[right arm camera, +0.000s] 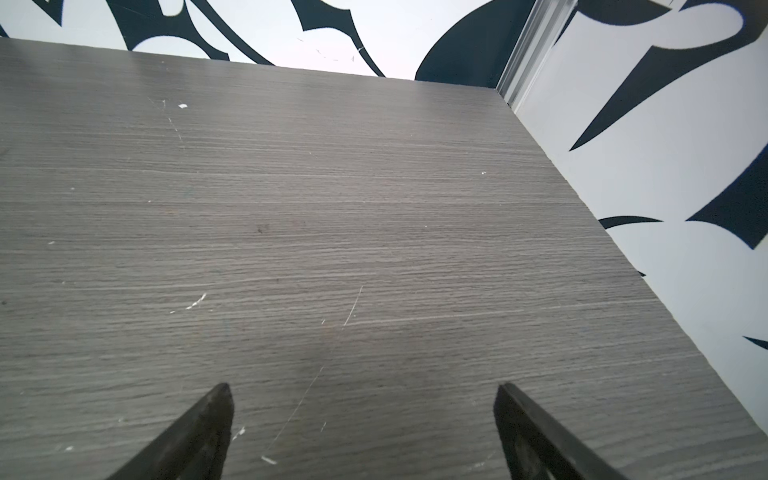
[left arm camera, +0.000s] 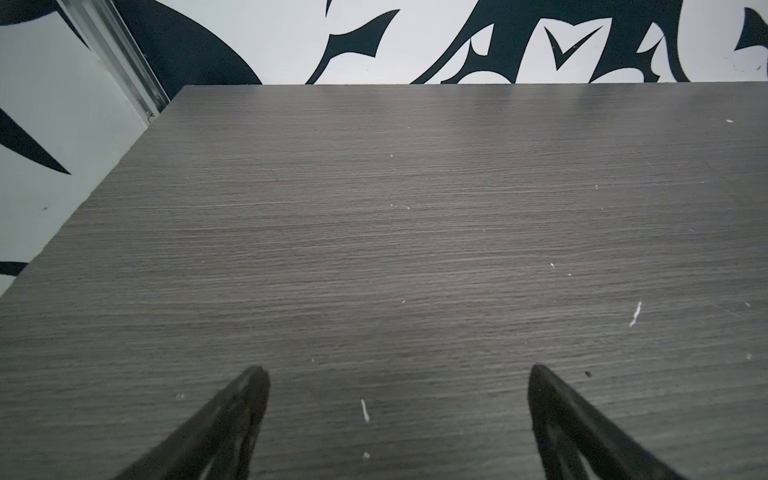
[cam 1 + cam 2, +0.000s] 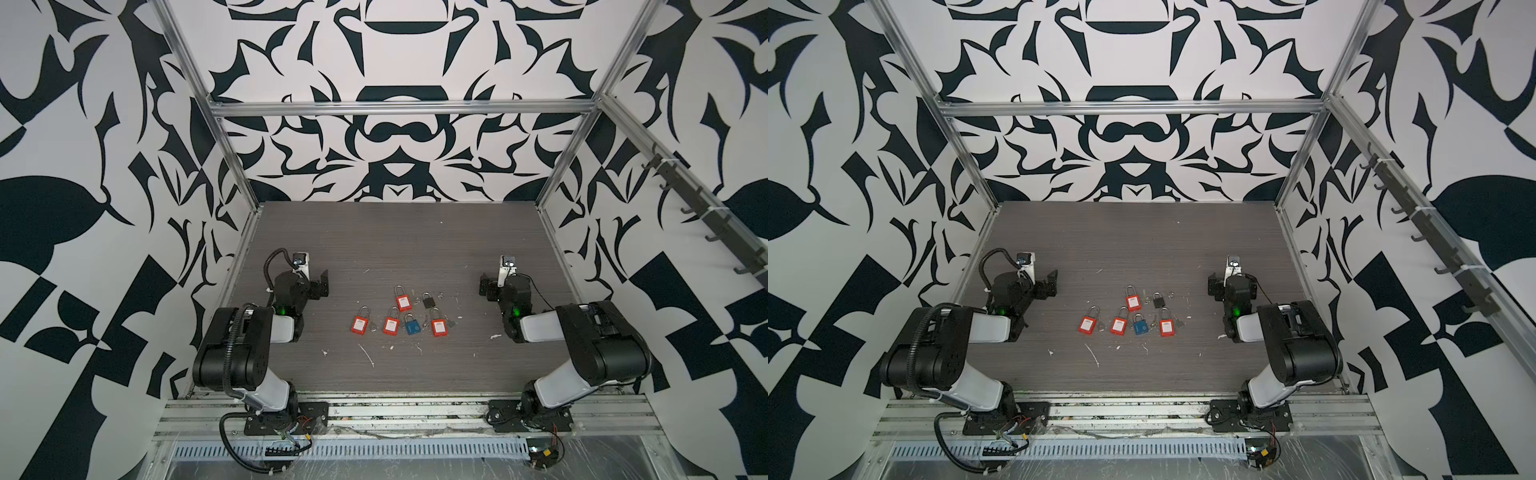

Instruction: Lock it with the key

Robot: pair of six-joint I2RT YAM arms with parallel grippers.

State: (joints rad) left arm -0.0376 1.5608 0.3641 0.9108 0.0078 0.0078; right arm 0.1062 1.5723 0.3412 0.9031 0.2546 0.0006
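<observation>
On the table (image 3: 415, 249), the central padlock (image 3: 412, 328) lay in a row of four. Just beside it on the left lay the near-left padlock (image 3: 391, 325). Farther left lay the far-left padlock (image 3: 360, 324), with a key (image 3: 374, 327) between those two. To its right lay the right padlock (image 3: 439, 327). Behind it and slightly left lay the rear padlock (image 3: 403, 302). Behind it and slightly right lay the rear-right padlock (image 3: 428, 301).

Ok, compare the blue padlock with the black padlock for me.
On the table, the blue padlock lies nearer the robot; the black padlock lies farther back and slightly right. The black padlock's body looks smaller than the blue padlock's. Both lie flat, shackles pointing toward the back wall.
</observation>
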